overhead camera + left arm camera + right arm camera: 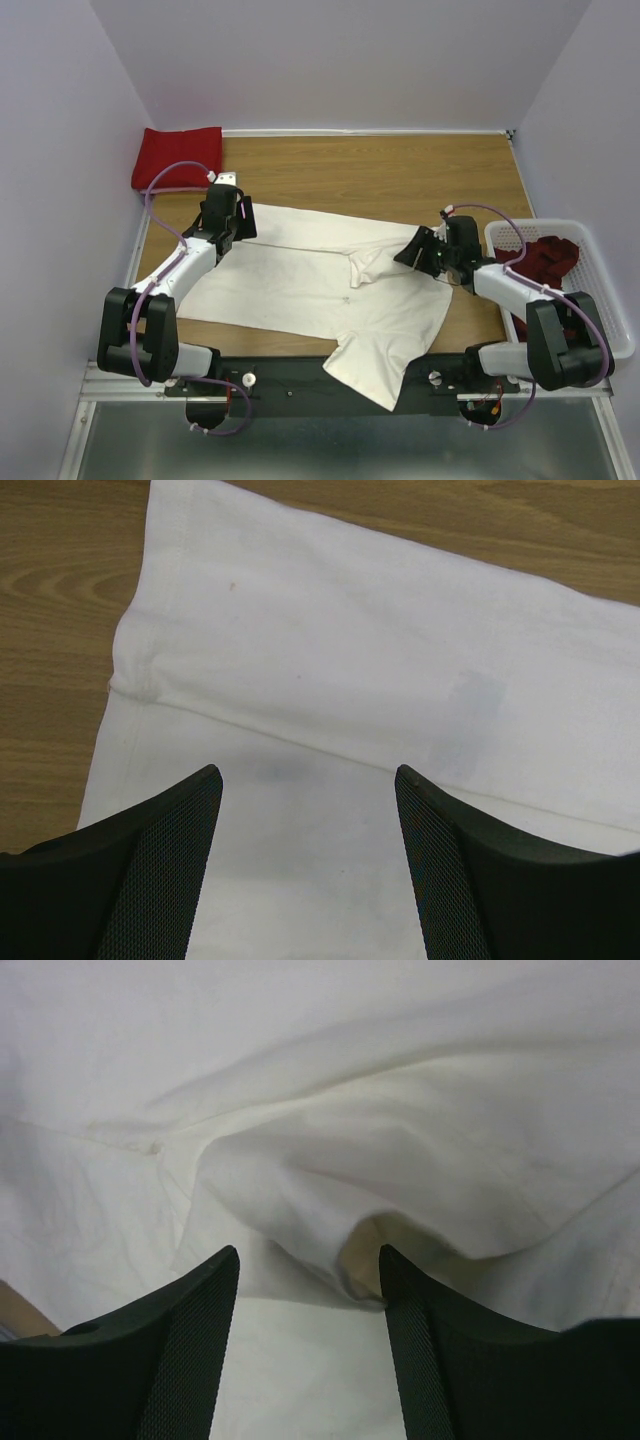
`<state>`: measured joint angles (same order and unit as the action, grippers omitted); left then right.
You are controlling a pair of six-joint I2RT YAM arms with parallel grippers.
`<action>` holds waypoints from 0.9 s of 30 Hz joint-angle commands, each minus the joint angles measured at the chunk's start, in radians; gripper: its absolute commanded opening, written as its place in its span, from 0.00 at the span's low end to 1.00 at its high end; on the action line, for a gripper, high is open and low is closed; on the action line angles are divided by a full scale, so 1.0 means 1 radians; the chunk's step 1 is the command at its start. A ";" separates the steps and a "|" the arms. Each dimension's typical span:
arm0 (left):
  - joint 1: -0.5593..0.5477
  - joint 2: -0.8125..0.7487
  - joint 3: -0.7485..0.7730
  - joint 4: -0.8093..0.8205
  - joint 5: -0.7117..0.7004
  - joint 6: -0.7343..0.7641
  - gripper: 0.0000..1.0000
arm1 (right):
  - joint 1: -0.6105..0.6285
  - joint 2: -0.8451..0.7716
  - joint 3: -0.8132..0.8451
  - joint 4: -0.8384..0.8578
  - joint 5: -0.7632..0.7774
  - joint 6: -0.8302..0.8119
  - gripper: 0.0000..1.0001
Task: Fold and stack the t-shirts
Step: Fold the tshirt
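One cream t-shirt point(300, 280), under right claw point(308, 1252)

White lattice basket point(540, 226) at wooden table's point(400, 170) right edge

Overhead overview; wrist close-ups on white t-shirt point(300, 275)

Dark red t-shirt point(548, 256) in the basket point(603, 236), partly behind the right arm point(500, 284).
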<state>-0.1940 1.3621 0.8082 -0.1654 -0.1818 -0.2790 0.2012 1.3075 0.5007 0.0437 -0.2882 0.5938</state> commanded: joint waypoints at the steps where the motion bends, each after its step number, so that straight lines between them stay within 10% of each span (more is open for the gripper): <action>1: -0.005 0.014 0.028 0.000 0.004 0.009 0.78 | -0.005 -0.002 0.036 0.036 -0.127 -0.042 0.63; 27: -0.005 0.023 0.029 0.000 0.018 0.008 0.77 | 0.003 -0.174 0.021 -0.219 -0.310 0.046 0.53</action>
<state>-0.1940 1.3750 0.8116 -0.1654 -0.1814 -0.2790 0.2016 1.1259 0.5846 -0.0975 -0.6136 0.6281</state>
